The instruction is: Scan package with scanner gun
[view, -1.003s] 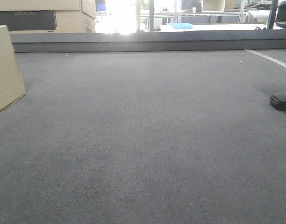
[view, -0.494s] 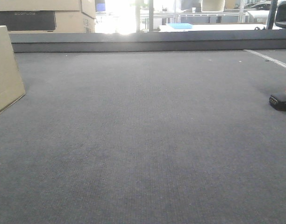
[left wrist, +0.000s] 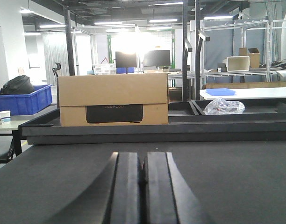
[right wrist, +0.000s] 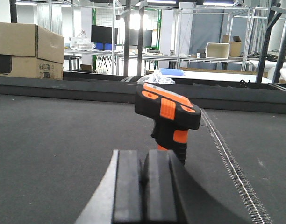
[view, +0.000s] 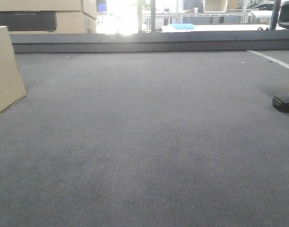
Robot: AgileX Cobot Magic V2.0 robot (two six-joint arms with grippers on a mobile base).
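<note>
The package (view: 5,71), a plain tan cardboard box, stands at the far left edge of the grey mat in the front view, cut off by the frame. At the far right edge stands the scanner gun (view: 286,101); only its black base and a bit of orange handle show there. In the right wrist view the scanner gun (right wrist: 168,109) stands upright just beyond my right gripper (right wrist: 144,155), slightly to its right, and the jaws are shut on nothing. My left gripper (left wrist: 142,155) is also shut and empty, low over the mat. The package is out of both wrist views.
Large stacked cardboard boxes with a dark panel (left wrist: 113,98) sit behind the raised dark ledge (view: 149,41) at the table's back. A pale stitched strip (right wrist: 229,161) runs along the mat to the right of the scanner. A blue crate (left wrist: 24,100) and a plastic bag (left wrist: 223,106) lie beyond the table.
</note>
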